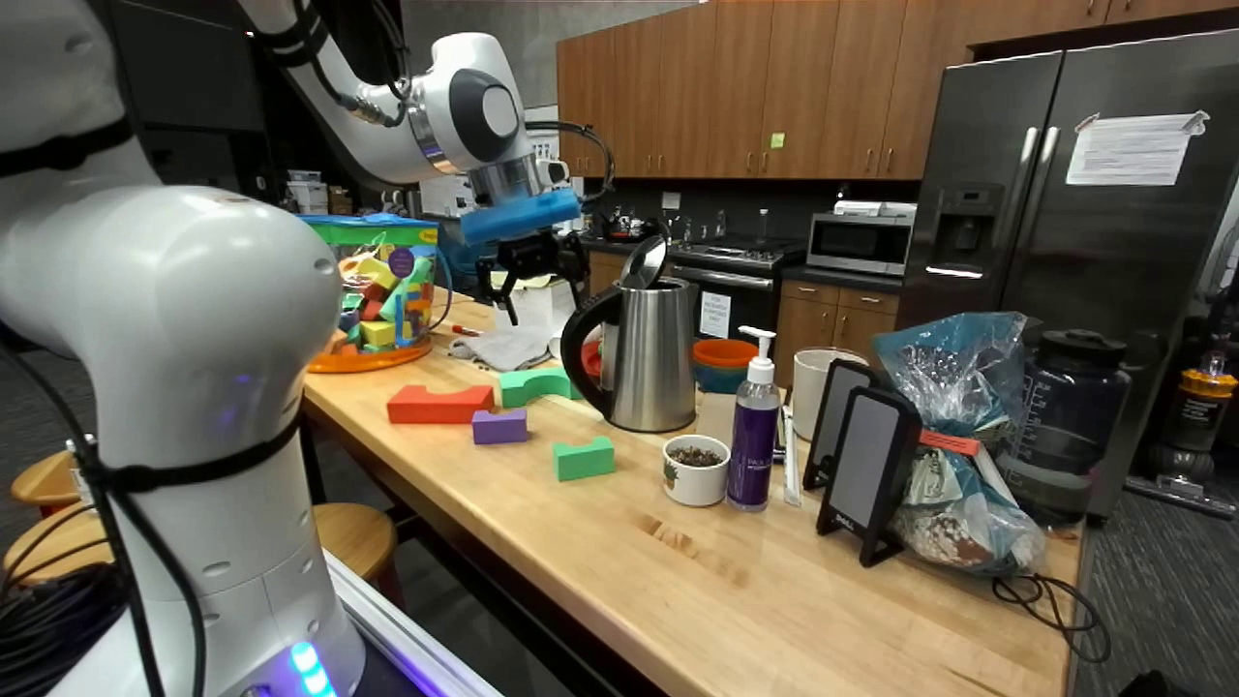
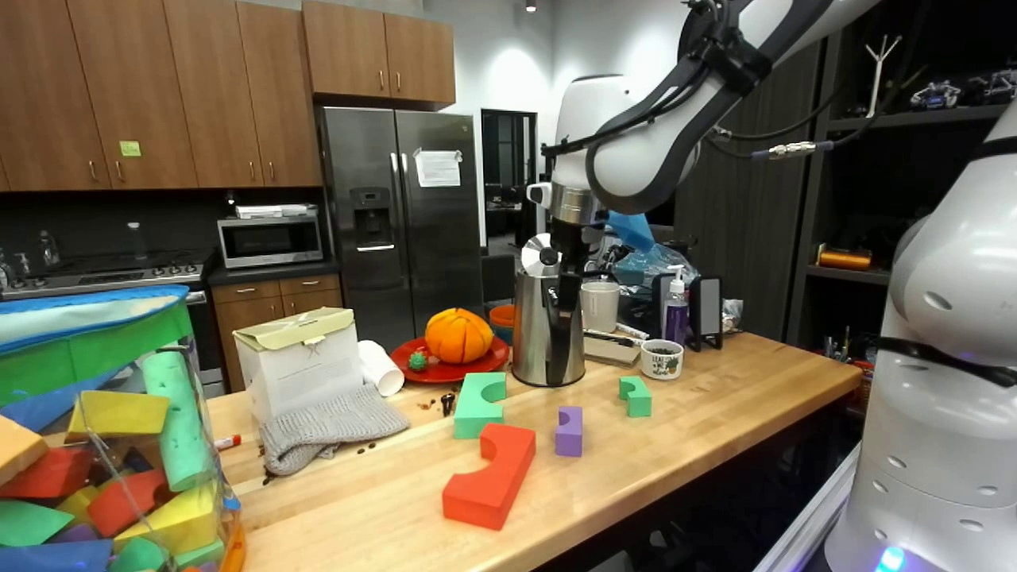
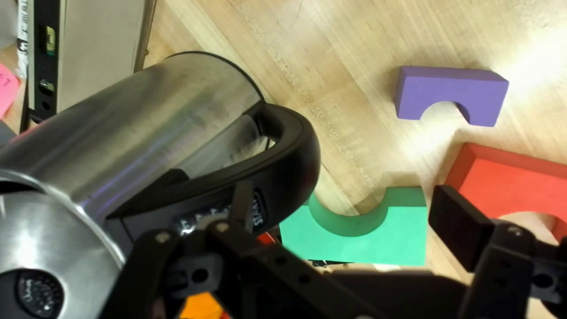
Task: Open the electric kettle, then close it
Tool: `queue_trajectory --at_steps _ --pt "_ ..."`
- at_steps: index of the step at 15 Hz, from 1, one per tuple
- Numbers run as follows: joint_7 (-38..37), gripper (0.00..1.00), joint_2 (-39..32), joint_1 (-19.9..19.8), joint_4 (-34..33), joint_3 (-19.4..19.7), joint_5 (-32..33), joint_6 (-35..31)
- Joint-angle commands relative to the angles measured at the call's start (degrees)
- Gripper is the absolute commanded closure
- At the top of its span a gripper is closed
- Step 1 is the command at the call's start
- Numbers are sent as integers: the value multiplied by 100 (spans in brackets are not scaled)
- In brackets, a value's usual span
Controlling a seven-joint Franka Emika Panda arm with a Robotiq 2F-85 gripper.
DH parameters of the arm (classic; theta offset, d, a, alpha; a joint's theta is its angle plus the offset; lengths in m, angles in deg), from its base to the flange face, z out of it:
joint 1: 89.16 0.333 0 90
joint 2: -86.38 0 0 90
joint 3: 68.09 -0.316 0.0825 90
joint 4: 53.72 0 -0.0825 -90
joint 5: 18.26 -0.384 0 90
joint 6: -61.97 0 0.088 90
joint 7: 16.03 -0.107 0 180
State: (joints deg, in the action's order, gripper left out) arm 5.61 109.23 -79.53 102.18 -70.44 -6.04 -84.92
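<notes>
The stainless-steel electric kettle (image 1: 654, 358) stands upright on the wooden table, and its lid (image 1: 646, 261) is raised and tilted up. In an exterior view, the kettle (image 2: 531, 334) shows the shiny raised lid (image 2: 540, 256) at its top. In the wrist view the kettle (image 3: 146, 128) fills the left side, with its black loop handle (image 3: 288, 177) pointing toward my jaws and part of the metal lid (image 3: 57, 239) at lower left. My gripper (image 3: 352, 215) is open beside the handle near the top, its fingers wide apart. One finger overlaps the handle in view; contact is unclear.
Green (image 1: 584, 459), purple (image 1: 499, 427) and red (image 1: 440, 404) blocks lie in front of the kettle. Close by stand a small cup (image 1: 696, 470) and a purple-labelled bottle (image 1: 754, 436). A red plate with an orange pumpkin (image 2: 458, 335) sits behind, near a white box (image 2: 302, 361).
</notes>
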Motion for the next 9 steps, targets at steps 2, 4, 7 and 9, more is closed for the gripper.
queue_trajectory --at_steps 2,4,7,9 --pt "301 0 58 105 -39 62 -60 74" --pt "412 0 20 119 -46 97 -79 46" --pt "575 0 -34 131 -47 146 -90 -61" --pt "663 0 -65 137 -43 168 -94 -154"
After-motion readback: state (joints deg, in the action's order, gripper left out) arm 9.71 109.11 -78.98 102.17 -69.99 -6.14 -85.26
